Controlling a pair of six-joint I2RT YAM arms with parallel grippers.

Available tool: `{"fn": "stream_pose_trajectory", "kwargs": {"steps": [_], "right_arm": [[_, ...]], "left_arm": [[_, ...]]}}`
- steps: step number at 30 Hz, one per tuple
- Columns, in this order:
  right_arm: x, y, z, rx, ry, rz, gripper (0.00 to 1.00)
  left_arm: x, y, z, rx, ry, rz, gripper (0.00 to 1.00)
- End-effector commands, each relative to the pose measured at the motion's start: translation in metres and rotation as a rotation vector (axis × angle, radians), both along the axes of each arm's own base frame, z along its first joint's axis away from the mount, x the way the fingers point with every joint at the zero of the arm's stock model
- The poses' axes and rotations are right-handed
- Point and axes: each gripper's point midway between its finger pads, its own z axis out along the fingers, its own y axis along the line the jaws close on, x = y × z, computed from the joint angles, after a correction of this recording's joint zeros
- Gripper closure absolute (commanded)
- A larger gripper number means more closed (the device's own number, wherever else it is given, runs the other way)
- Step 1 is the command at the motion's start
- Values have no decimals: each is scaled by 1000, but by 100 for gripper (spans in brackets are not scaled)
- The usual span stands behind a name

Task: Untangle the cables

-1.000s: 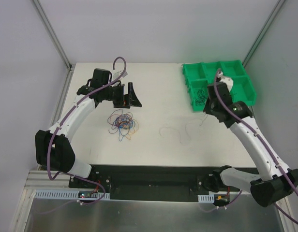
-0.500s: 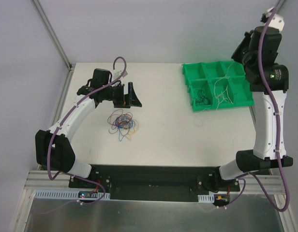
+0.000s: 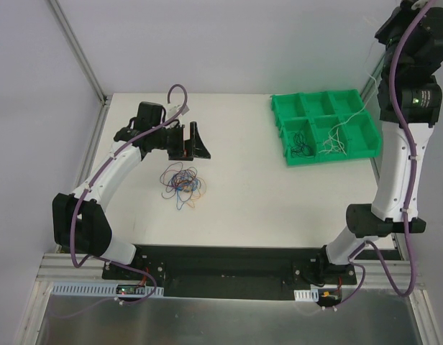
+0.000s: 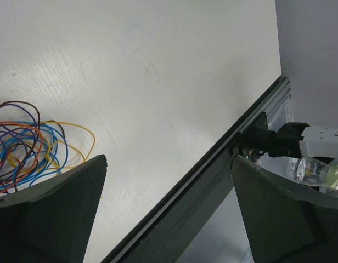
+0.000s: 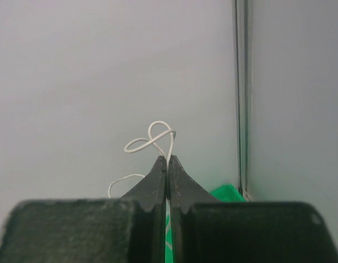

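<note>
A tangle of thin blue, orange, purple and yellow cables (image 3: 180,182) lies on the white table; in the left wrist view the same bundle (image 4: 26,145) is at the left edge. My left gripper (image 3: 196,140) hovers just behind it, open and empty (image 4: 168,160). My right arm (image 3: 412,93) is raised high over the green tray (image 3: 326,159). Its gripper (image 5: 168,160) is shut on a white cable (image 5: 152,139) that loops above the fingertips. The cable's lower part (image 3: 335,140) trails into a tray compartment. A black cable (image 3: 302,144) lies in the neighbouring compartment.
The green tray has several compartments and sits at the table's back right corner. Aluminium frame posts (image 3: 78,50) stand at the back corners, with grey walls behind. The table's near edge and a dark rail (image 4: 213,181) show in the left wrist view.
The right arm has swung up from the table in front of the tray to high above it, carrying the white cable, whose tail now hangs into the tray. The left arm has stayed put.
</note>
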Motion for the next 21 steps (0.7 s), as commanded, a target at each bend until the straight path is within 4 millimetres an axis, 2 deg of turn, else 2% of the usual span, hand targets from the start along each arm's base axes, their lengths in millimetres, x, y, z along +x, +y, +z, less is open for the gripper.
{"fn": "stream_pose_trajectory", "kwargs": {"steps": [1,8,11,13,16,19,21], "right_arm": [[5,-13,61,-37,-236,-29,100],[37,-20,73,-44,-341,-21,100],[45,-36,73,-46,-362,-54,100],[54,-41,61,-33,-333,-69,100],[68,-41,28,-28,-240,-65,100],[70,-43,7,-21,-189,-74,100],[66,-43,2,-24,-174,-76,100]], "left_arm": [[1,2,8,-28,-24,-12,5],[5,6,2,-22,-12,2,5],[7,8,1,-22,-7,8,5],[9,10,0,-22,-3,15,5],[11,13,-2,-23,6,23,5],[11,13,-3,-24,9,25,5],[11,12,-3,-28,10,23,5]]}}
